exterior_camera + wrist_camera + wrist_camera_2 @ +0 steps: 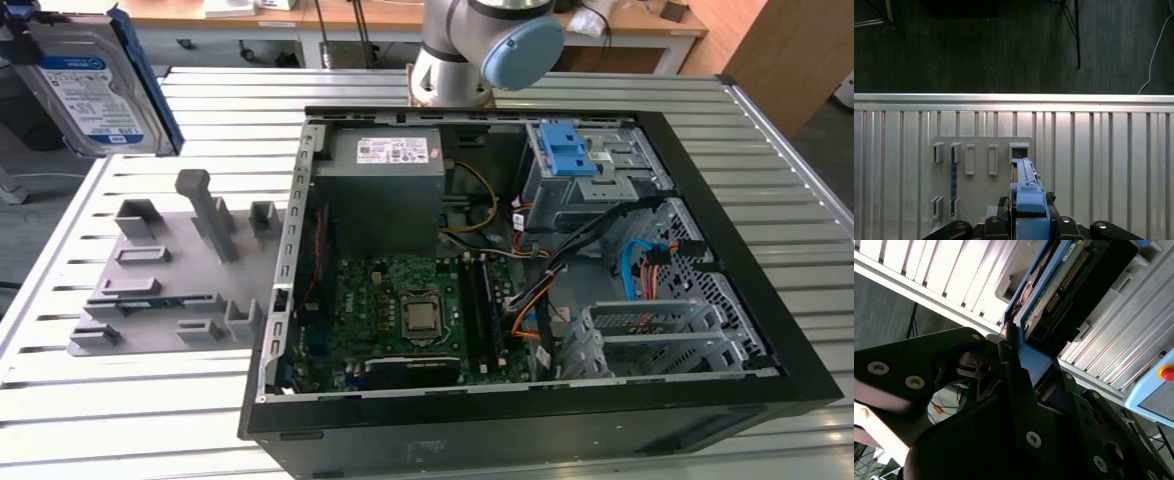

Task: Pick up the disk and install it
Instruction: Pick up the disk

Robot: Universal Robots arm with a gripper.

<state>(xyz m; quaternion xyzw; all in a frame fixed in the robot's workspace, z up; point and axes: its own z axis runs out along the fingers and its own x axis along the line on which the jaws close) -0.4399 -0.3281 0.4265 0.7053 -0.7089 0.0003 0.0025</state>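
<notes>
Clamped, it seems, on the blue-framed silver metal disk [94, 85], the black gripper [1030, 212] should hold it steady, clear of the grey plastic rack [167, 270] at the exterior view's left.

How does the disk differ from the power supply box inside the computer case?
Pose: the disk stands on edge in the air, clamped by the gripper; the power supply sits inside the case. Look: the disk is silver with a blue-and-white label and blue bracket; the power supply is grey with a white sticker. Shape: the disk is a thin slab, the power supply a deeper box. Both are rectangular and labelled.
</notes>
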